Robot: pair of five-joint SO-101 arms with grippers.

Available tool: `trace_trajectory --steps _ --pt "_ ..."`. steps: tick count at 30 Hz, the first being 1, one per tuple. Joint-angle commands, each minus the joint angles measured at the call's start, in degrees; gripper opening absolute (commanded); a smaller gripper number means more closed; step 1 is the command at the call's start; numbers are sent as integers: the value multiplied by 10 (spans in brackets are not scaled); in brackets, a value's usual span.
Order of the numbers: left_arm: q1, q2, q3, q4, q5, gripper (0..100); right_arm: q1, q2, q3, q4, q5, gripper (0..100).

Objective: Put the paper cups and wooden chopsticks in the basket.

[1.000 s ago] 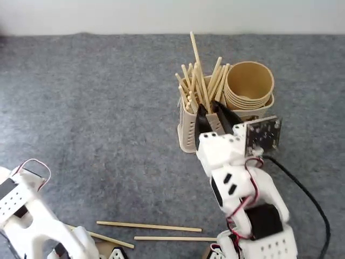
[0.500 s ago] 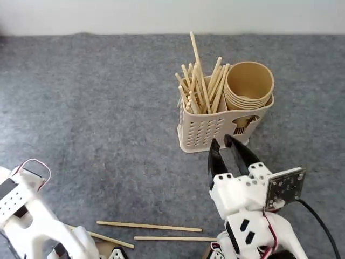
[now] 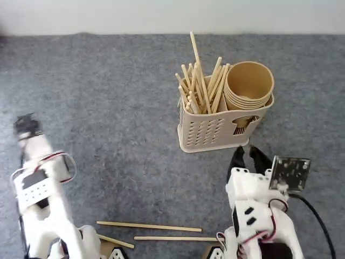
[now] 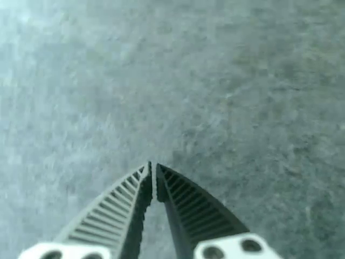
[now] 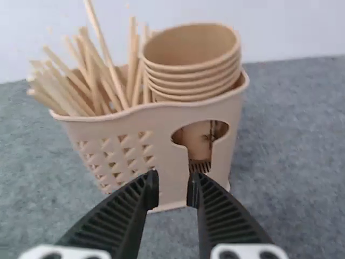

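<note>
Middle left of the high view, the left gripper (image 4: 153,168) hangs over grey mat (image 3: 108,108), jaws pinched together, empty. Bottom centre: three loose chopsticks (image 3: 149,226) lie flat. Upper right, one basket (image 3: 207,132) holds a chopstick bundle (image 3: 202,89) too crowded to count, plus roughly five nested paper cups (image 3: 249,81). Just below it, the right gripper (image 3: 249,155) is narrowly parted and empty.

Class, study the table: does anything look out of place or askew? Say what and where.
Yes. Three loose chopsticks lie flat along the near edge of the mat, outside the basket. Inside it, one chopstick stands taller than the bundle, leaning.
</note>
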Motion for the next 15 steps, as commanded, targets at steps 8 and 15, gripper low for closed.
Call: trace_trajectory --steps 8,15 --pt "216 -16 -105 5 -107 41 80 -7 79 -3 -12 101" --pt "331 -16 -188 68 -106 130 81 -7 127 -6 -64 101"
